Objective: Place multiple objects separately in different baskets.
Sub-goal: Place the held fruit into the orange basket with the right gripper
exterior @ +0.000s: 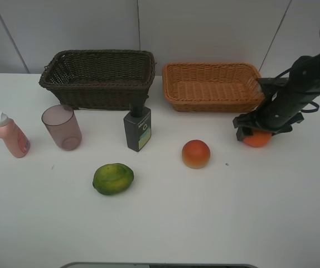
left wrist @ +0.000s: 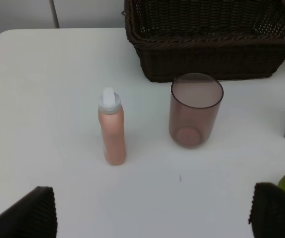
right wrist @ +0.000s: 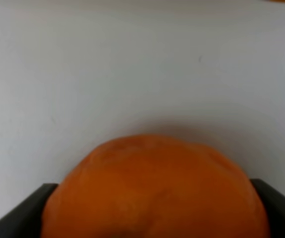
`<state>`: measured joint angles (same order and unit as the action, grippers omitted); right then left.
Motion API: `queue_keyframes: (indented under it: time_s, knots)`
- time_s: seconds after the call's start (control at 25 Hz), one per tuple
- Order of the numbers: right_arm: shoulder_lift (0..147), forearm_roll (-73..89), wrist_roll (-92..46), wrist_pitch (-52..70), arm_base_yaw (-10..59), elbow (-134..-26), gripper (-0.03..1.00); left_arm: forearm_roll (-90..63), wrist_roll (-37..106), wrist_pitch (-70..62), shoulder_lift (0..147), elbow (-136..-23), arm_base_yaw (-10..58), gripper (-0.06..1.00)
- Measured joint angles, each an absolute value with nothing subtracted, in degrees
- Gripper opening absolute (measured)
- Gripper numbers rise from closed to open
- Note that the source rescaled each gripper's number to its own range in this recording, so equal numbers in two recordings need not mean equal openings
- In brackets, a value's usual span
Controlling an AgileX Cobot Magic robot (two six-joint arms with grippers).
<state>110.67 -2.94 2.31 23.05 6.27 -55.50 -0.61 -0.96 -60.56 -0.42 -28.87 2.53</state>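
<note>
My right gripper (exterior: 255,132) is shut on the orange (exterior: 258,139) on the table, just in front of the orange-tan basket (exterior: 216,104). The right wrist view shows the orange (right wrist: 155,188) filling the gap between both fingers (right wrist: 23,212). My left gripper (left wrist: 152,213) is open and empty, above the table near the pink white-capped bottle (left wrist: 112,130) and the mauve cup (left wrist: 194,110). The left arm is outside the high view. The dark brown basket (exterior: 93,92) stands at the back left.
The pink bottle (exterior: 12,135), cup (exterior: 62,127) and dark green-labelled bottle (exterior: 137,128) stand in front of the dark basket. A green fruit (exterior: 113,178) and a red-yellow fruit (exterior: 196,153) lie nearer the front. Both baskets look empty.
</note>
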Motion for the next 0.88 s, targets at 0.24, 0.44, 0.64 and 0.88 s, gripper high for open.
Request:
queue_keyframes:
  time_s: [0.24, 0.44, 0.64, 0.88]
  knots:
    - [110.67, -2.94, 2.31, 23.05, 6.27, -55.5, 0.6, -0.61, -0.96, -60.56, -0.42, -28.87, 2.53, 0.99]
    - [107.87, -2.96, 2.31, 24.06, 7.02, -55.5, 0.6, -0.61, -0.96, -60.56, -0.42, -28.87, 2.53, 0.99]
    - [102.04, -2.96, 2.31, 28.73, 9.14, -55.99, 0.6, -0.61, -0.96, -60.56, -0.42, -28.87, 2.53, 0.99]
    - [100.62, -3.13, 2.31, 42.9, 11.53, -64.66, 0.6, -0.61, -0.91, -60.56, -0.42, -28.87, 2.53, 0.99]
